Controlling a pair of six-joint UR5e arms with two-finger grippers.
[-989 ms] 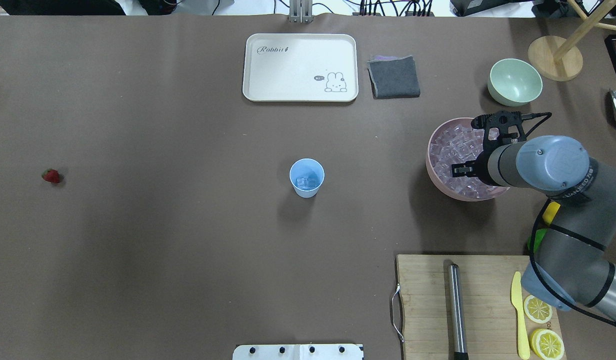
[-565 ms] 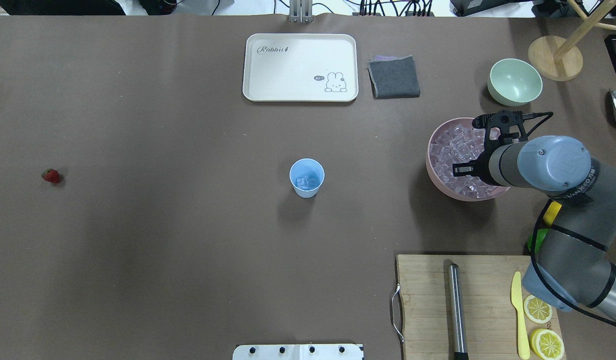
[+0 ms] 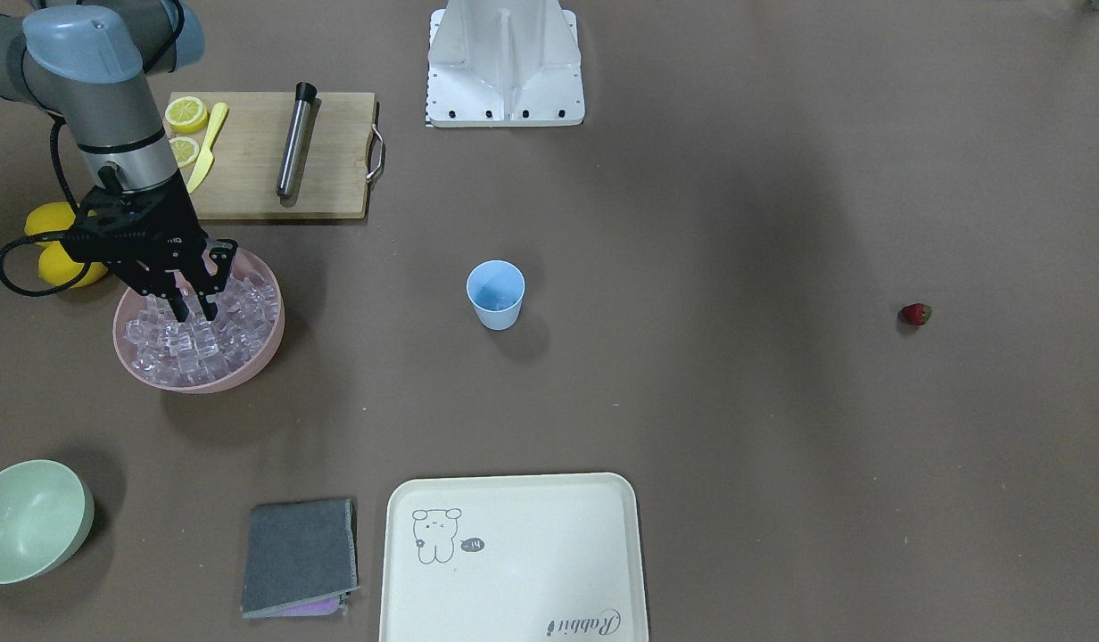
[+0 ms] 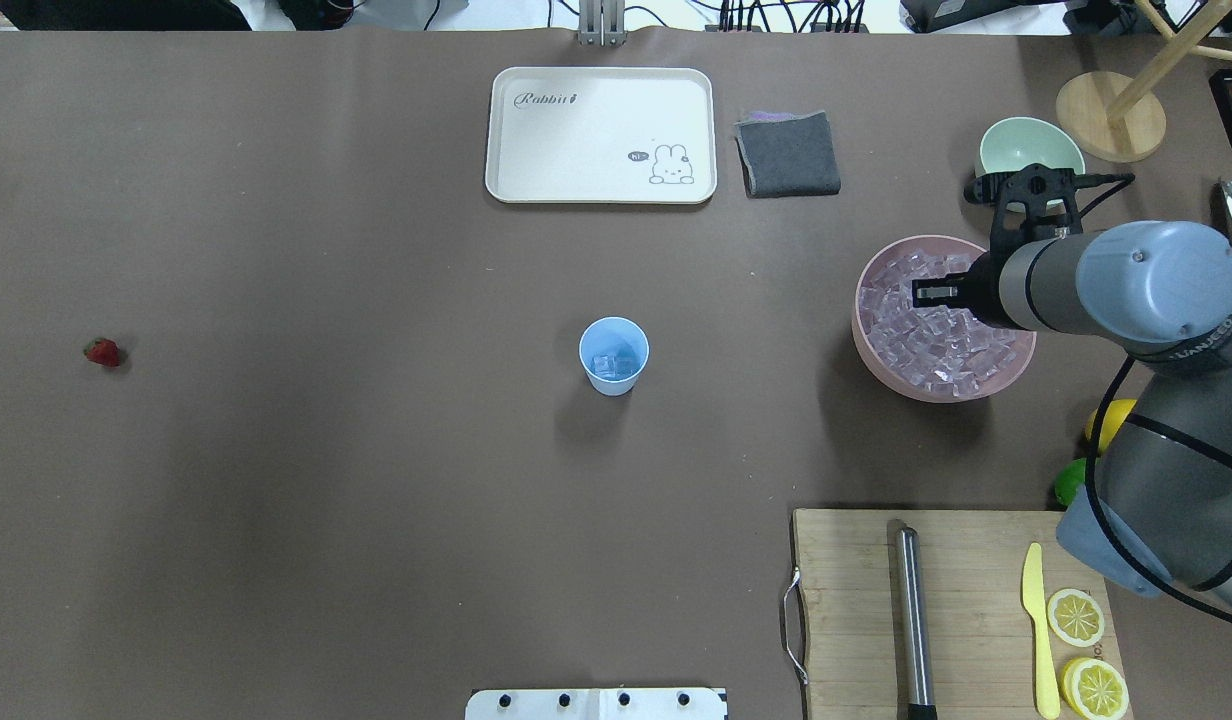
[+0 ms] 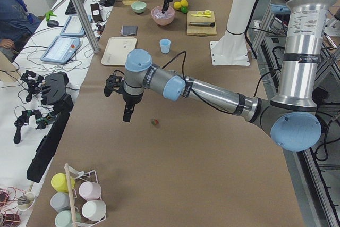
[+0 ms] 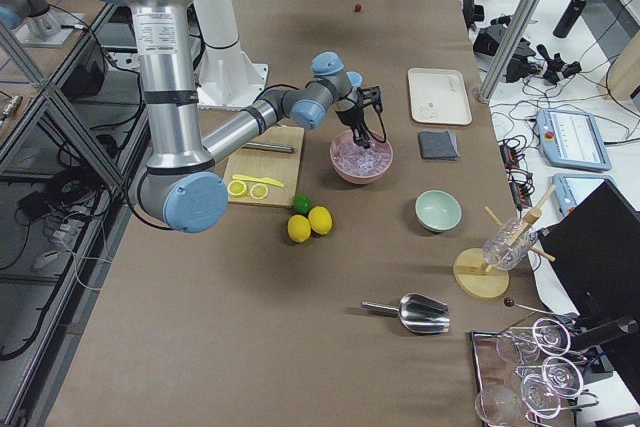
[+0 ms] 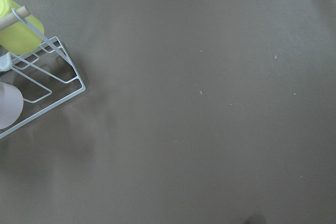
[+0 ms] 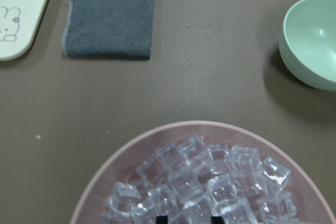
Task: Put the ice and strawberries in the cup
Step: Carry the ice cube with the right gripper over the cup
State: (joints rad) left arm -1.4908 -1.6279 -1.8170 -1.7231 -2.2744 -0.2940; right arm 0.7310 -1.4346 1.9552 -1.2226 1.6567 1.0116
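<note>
Pink bowl [image 4: 860, 322] of ice [image 4: 901, 320] stands well apart from the blue cup [image 4: 613, 387]. Right tool [image 3: 194, 312] lifts out of the ice, narrowly parted. Strawberry [image 4: 102, 351] lies far off on the cup's other side. Left tool [image 5: 127, 116]: opening cannot be told.

Table cover [image 4: 326, 500]: plain brown. Cup [image 4: 613, 385]: light blue, unpatterned. Ice [image 8: 210, 187]: clear, glassy, in pink bowl [image 8: 210, 126]. Strawberry [image 3: 914, 313]: red, green cap. Second bowl [image 8: 315, 40]: pale green. Tray [image 4: 576, 150]: cream, with rabbit outline and "Rabbit" script. Cloth [image 4: 788, 153]: dark grey, purple edge. Lemon slices [image 4: 1076, 618] and knife [image 4: 1038, 620]: yellow. Right gripper [image 3: 194, 310]: black.
</note>
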